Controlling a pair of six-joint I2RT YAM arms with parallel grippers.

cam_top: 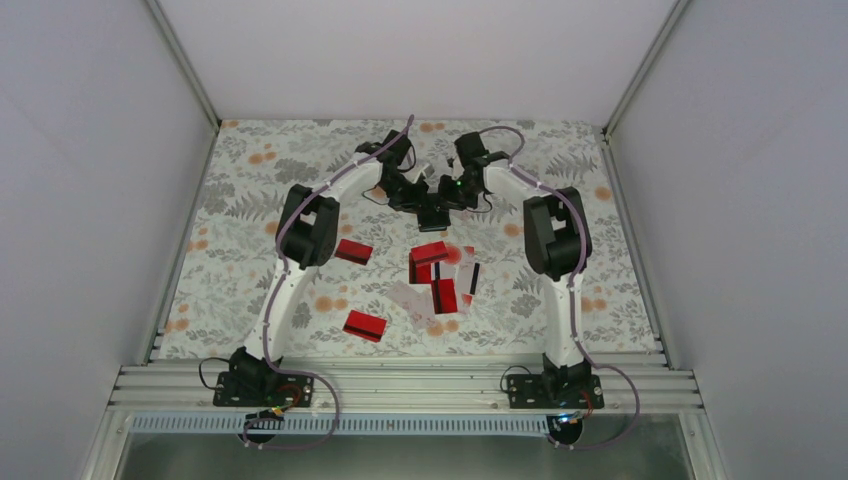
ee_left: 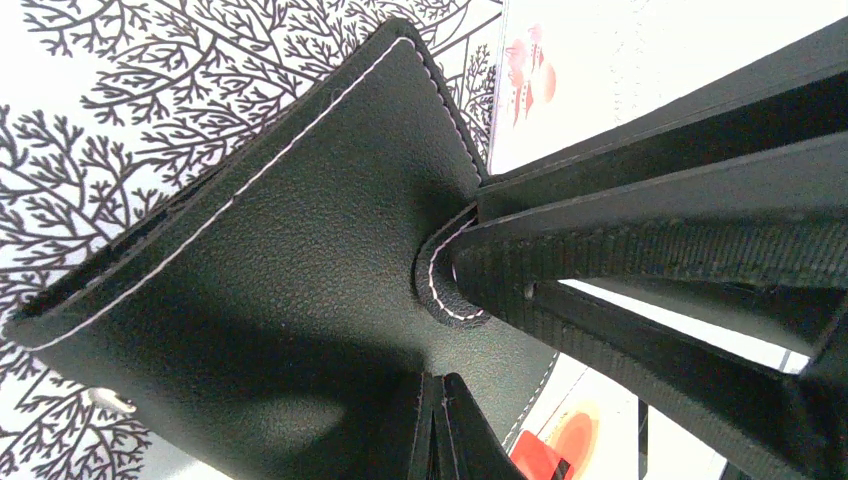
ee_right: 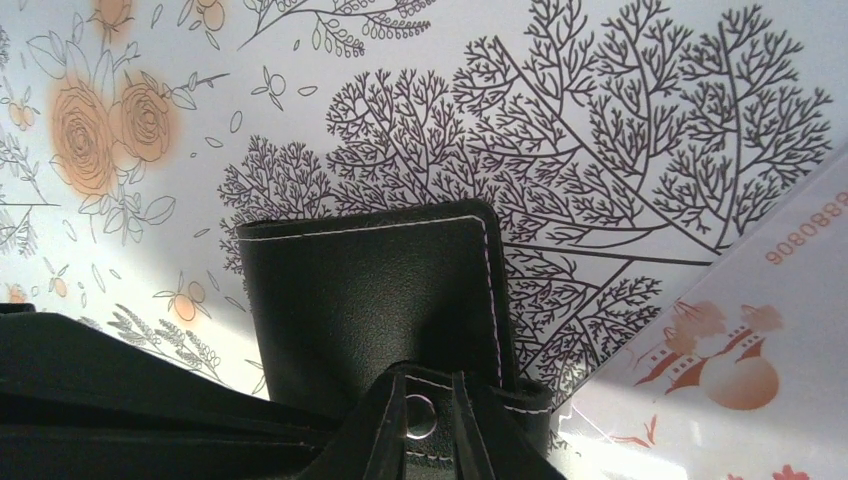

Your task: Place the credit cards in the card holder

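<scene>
overhead view first: both arms stretched to the far middle of the desk (cam_top: 250,170), left pincer (cam_top: 405,196) and right pincer (cam_top: 462,192) meeting over the card holder (cam_top: 435,212), a small black square between them; credit cards (cam_top: 429,252) scattered nearer the bases, well apart from the holder: red ones lying singly toward the left, a loose heap of red, whitish and black-striped ones in the middle; none seen inside the holder from up here.

left wrist view: filled mostly by the holder's grained black outer leather with pale stitching; right pincer at the holder's small rounded tab, fingers (ee_left: 640,250) converging on it from the right; dark tips, the left pincer's own, peeking in at the bottom edge against the same leather; whitish card (ee_left: 600,70) with red print just beyond the holder; pockets not visible.

right wrist view: right pincer still part open at a strap of the holder carrying a metal snap (ee_right: 420,416), black flap spreading out ahead over the flowered desk; corner of a whitish card with orange print and digits at the right, near the holder, not in it; same card as before or not, cannot tell.

judged progress: hardly begun; holder gripped by the left pincer only, the right one not yet closed, seemingly for pulling it open, no pocket exposed; every card in view outside it; left to do, by this reading: open the holder, then slide the cards in one at a time.
</scene>
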